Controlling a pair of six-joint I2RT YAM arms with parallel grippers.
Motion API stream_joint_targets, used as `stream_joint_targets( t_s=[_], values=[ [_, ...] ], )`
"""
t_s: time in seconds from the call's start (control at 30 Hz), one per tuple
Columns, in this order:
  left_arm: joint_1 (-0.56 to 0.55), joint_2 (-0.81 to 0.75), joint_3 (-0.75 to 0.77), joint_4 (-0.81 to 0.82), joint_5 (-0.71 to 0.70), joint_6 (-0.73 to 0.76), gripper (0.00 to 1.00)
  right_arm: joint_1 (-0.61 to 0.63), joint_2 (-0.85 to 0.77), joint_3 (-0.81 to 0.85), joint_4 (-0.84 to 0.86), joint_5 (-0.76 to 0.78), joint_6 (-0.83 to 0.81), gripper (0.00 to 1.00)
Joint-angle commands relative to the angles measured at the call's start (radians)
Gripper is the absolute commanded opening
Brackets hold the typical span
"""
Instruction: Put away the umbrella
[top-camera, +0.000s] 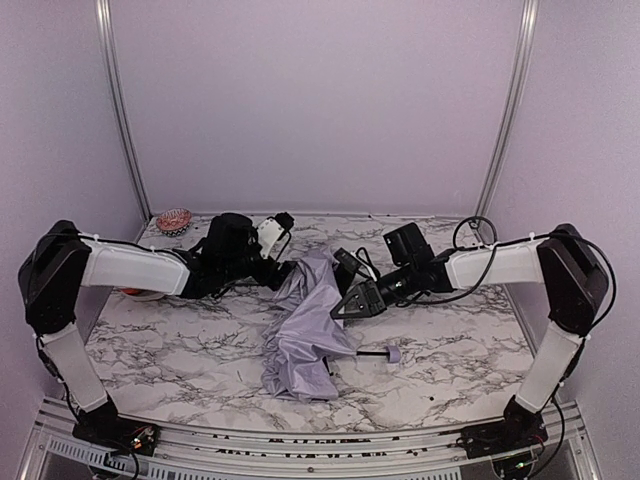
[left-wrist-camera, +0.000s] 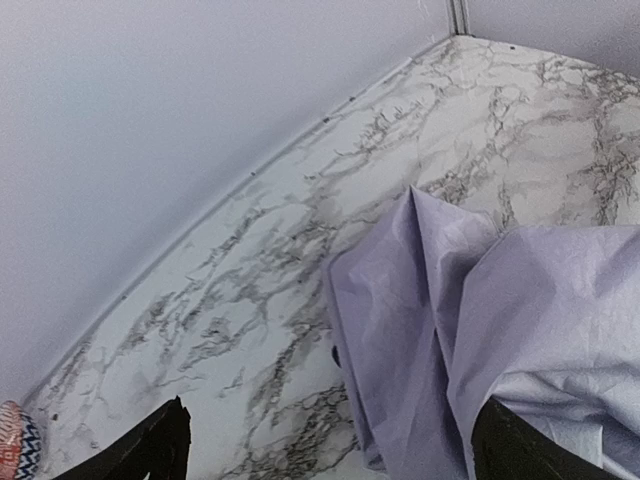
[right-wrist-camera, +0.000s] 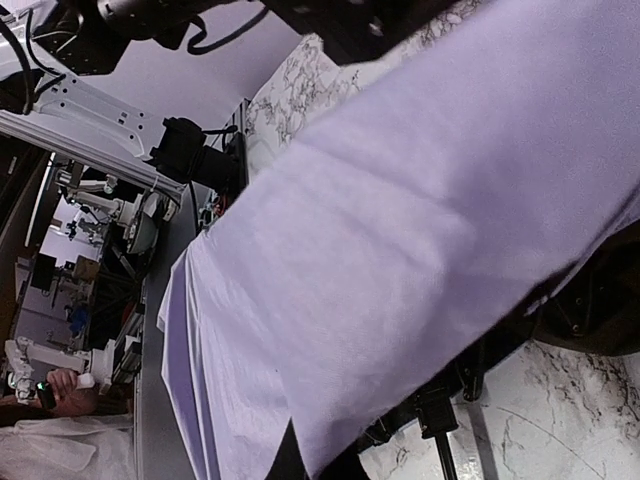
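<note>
The umbrella (top-camera: 303, 335) lies collapsed mid-table, its pale lavender fabric crumpled. Its thin black shaft (top-camera: 368, 352) points right and ends in a small lavender handle (top-camera: 394, 354). My left gripper (top-camera: 283, 272) is at the fabric's upper left edge. In the left wrist view it (left-wrist-camera: 340, 462) is open, with the left fingertip (left-wrist-camera: 160, 450) over bare marble and the right one (left-wrist-camera: 520, 452) against the fabric (left-wrist-camera: 480, 320). My right gripper (top-camera: 345, 303) tapers to a point at the fabric's right edge and appears shut on it. Lavender fabric (right-wrist-camera: 400, 230) fills the right wrist view and the gripper's fingertips show at the bottom edge.
A small red patterned bowl (top-camera: 174, 220) sits at the back left corner and shows at the edge of the left wrist view (left-wrist-camera: 12, 445). The back wall (top-camera: 320, 110) and two metal posts close the rear. The table's near edge (top-camera: 320, 432) runs along the front.
</note>
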Motion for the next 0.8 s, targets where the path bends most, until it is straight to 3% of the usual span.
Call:
stream_joint_targets(
  t_s=[0.0,0.1,0.17,0.2,0.33,0.5,0.63,0.77],
  values=[
    [0.011,-0.233,-0.072,0.081,-0.079,0.087,0.99,-0.014,-0.026,0.048,0.017,0.009,0.014,0.00],
    [-0.014,-0.391,-0.148,0.060,0.047,0.091,0.95,-0.032,-0.034,0.048,0.039,0.032,0.045,0.00],
    [-0.078,-0.489,-0.186,-0.001,0.163,0.148,0.76,-0.045,-0.036,0.045,0.070,0.049,0.077,0.00],
    [-0.123,-0.511,-0.198,-0.039,0.194,0.190,0.75,-0.050,-0.034,0.046,0.084,0.057,0.096,0.00],
    [-0.244,-0.499,-0.142,-0.277,0.262,0.269,0.82,-0.065,-0.016,0.045,0.120,0.078,0.148,0.00],
    [-0.303,-0.355,-0.074,-0.459,0.216,0.358,0.95,-0.067,-0.005,0.048,0.126,0.108,0.173,0.00],
    [-0.322,-0.294,-0.066,-0.473,0.231,0.421,0.98,-0.069,-0.007,0.037,0.149,0.123,0.192,0.00],
    [-0.321,-0.221,-0.024,-0.472,0.161,0.414,0.94,-0.069,-0.005,0.038,0.147,0.135,0.192,0.00]
  ],
)
